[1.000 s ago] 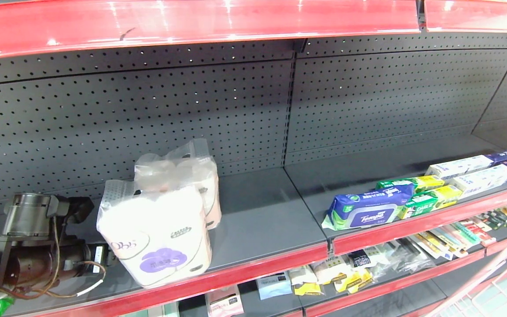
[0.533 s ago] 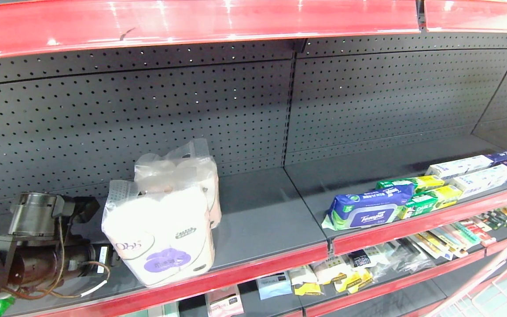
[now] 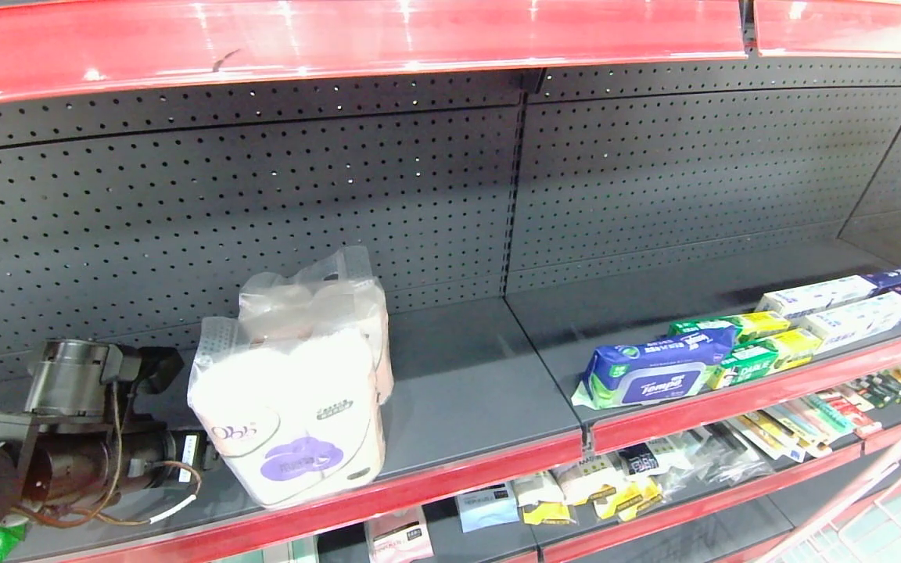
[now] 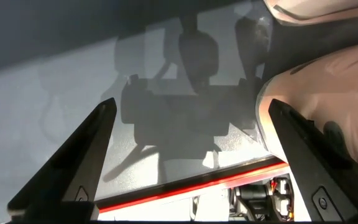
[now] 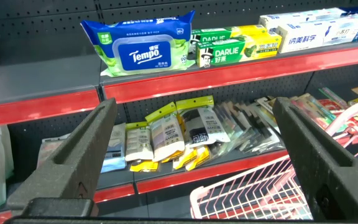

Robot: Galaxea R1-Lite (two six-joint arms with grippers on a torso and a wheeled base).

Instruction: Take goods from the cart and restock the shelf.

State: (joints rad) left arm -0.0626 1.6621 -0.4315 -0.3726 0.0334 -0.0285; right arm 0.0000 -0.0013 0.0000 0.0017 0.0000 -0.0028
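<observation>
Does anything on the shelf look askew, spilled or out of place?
Only mildly: the wet wipes pack lies crooked at the shelf front edge, one end overlapping the green toothpaste boxes. Nothing looks spilled or damaged.

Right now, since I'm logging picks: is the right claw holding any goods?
No, the right claw is open, its jaws spread wide with nothing between them.

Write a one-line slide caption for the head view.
Left arm beside two toilet-paper packs on the grey shelf; wipes pack and toothpaste boxes lie farther right.

White, purple-printed tissue pack (image 3: 286,414); red-trimmed shelf (image 3: 482,471)
</observation>
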